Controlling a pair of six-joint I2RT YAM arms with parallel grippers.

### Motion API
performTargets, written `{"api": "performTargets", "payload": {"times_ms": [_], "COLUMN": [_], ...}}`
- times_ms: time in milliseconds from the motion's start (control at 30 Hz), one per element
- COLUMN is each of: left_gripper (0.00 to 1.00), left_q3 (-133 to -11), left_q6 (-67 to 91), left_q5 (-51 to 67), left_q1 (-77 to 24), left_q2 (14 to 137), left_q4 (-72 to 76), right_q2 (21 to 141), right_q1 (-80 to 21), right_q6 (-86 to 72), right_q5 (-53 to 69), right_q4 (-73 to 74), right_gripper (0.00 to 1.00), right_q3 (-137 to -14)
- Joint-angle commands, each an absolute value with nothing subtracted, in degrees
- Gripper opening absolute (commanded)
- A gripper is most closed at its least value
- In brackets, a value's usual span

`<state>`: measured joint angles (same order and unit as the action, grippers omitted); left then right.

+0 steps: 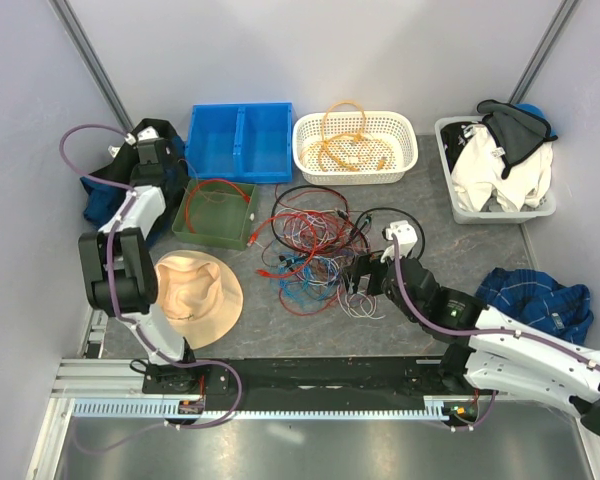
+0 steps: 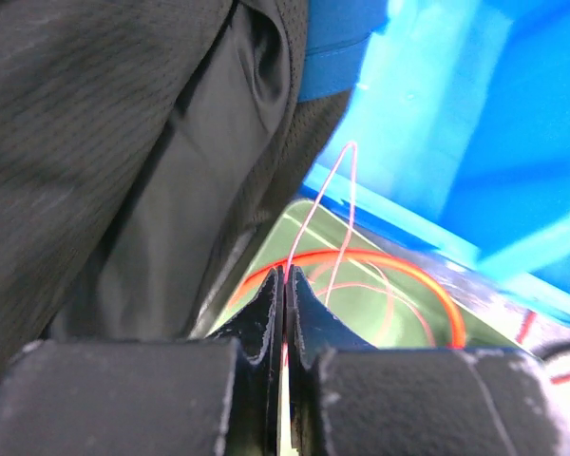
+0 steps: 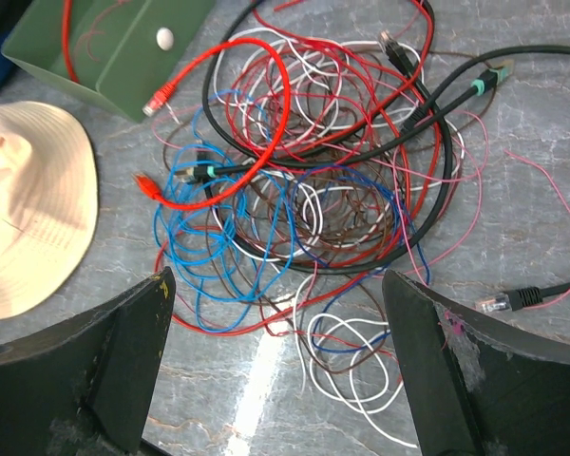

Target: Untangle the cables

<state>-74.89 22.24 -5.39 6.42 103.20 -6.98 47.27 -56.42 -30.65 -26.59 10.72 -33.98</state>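
Note:
A tangle of red, blue, black, white and brown cables (image 1: 315, 250) lies mid-table; in the right wrist view the same cables (image 3: 304, 180) spread just beyond my fingers. My right gripper (image 1: 365, 275) (image 3: 275, 285) hangs open over the tangle's near right edge, with nothing between its fingers. A red cable coil (image 1: 220, 200) (image 2: 389, 275) lies in the green bin (image 1: 195, 225) (image 2: 361, 313). My left gripper (image 1: 176, 178) (image 2: 287, 271) is at that bin's left rim. It is shut on a thin red cable (image 2: 347, 161) that arches up and drops back into the bin.
Orange cables (image 1: 345, 135) lie in a white basket (image 1: 405, 150). A blue bin (image 1: 240, 140) stands behind the green one, dark clothing (image 1: 145, 130) (image 2: 123, 142) beside my left wrist. A tan hat (image 1: 195, 295) lies front left. A grey bin of clothes (image 1: 545, 205) and blue cloth (image 1: 535, 300) are at right.

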Motion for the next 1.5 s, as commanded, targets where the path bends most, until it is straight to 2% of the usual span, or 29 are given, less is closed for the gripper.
{"api": "performTargets", "payload": {"times_ms": [0, 267, 367, 533, 567, 600, 633, 667, 1000, 1233, 1400, 1467], "left_gripper": [0.02, 0.02, 0.02, 0.03, 0.09, 0.22, 0.73, 0.99, 1.0, 1.0, 1.0, 1.0], "left_q3": [-71.11, -60.04, -57.31, -56.42, -57.03, -58.17, -58.53, -58.8, -64.68, -62.58, -57.32, -55.38], "left_q6": [26.1, 30.67, 30.85, 32.95, 33.22, 33.22, 33.4, 33.57, 31.82, 30.76, 30.67, 30.41], "left_q5": [-4.31, -1.58, -4.48, -6.68, -6.85, -7.03, -7.29, -7.73, -11.77, -13.45, -14.31, -17.56], "left_q1": [6.42, 1.95, -2.8, -4.31, -4.31, -4.31, -4.31, -4.31, -6.58, -21.93, -34.43, -42.77], "left_q2": [94.94, 87.19, 86.75, 90.6, 92.36, 93.07, 93.34, 92.9, 79.03, 67.16, 66.53, 68.19], "left_q4": [-5.19, -4.22, -5.01, -7.37, -8.34, -9.05, -9.49, -9.67, -11.6, -11.34, -11.6, -11.69], "right_q2": [45.35, 42.89, 41.93, 40.17, 39.91, 39.38, 39.03, 38.76, 38.93, 40.17, 39.2, 38.76], "right_q1": [-56.51, -56.51, -56.51, -56.51, -56.51, -56.43, -56.51, -56.43, -56.51, -56.51, -56.51, -56.51], "right_q6": [-30.67, -31.03, -31.11, -32.08, -32.17, -32.17, -32.17, -32.17, -32.17, -31.46, -30.32, -29.19], "right_q5": [-25.49, -24.61, -24.7, -23.91, -23.73, -23.82, -23.91, -24.17, -24.87, -25.84, -29.43, -30.75], "right_q4": [8.17, 8.0, 8.0, 7.56, 7.73, 7.91, 8.61, 8.96, 9.06, 9.32, 12.21, 13.27], "right_gripper": [0.98, 0.98, 0.98, 0.98, 0.98, 0.98, 0.98, 0.98, 0.98, 0.98, 0.98, 0.98], "right_q3": [-33.05, -31.73, -31.2, -30.15, -30.06, -30.06, -30.15, -30.23, -30.41, -31.64, -33.04, -33.66]}}
